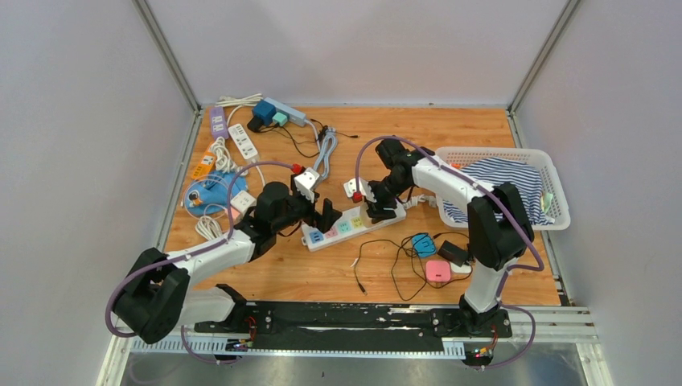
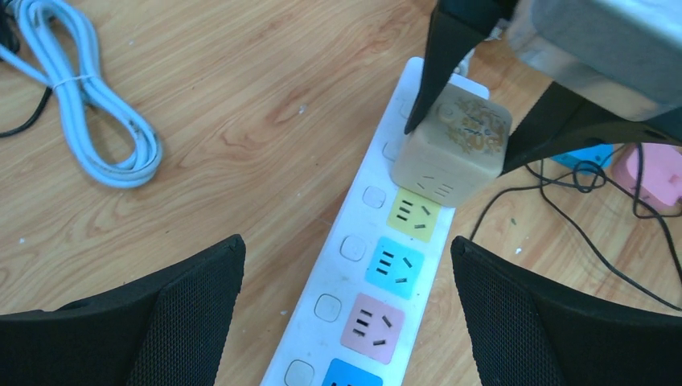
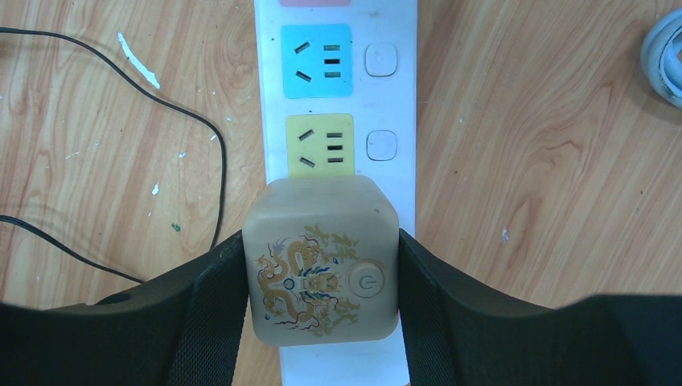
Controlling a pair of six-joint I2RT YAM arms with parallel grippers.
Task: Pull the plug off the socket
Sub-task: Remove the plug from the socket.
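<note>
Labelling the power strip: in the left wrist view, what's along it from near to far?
Dark blue socket → pink socket → light blue socket → yellow socket → cube plug.

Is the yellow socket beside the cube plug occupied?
No, the yellow socket shows bare slots beside the cube plug.

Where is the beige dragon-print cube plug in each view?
Top external: cube plug centre, at the power strip's right end, mostly under the right claw.
Left wrist: cube plug upper right.
Right wrist: cube plug bottom centre, gripped.
Shared landmark: yellow socket beside it.
</note>
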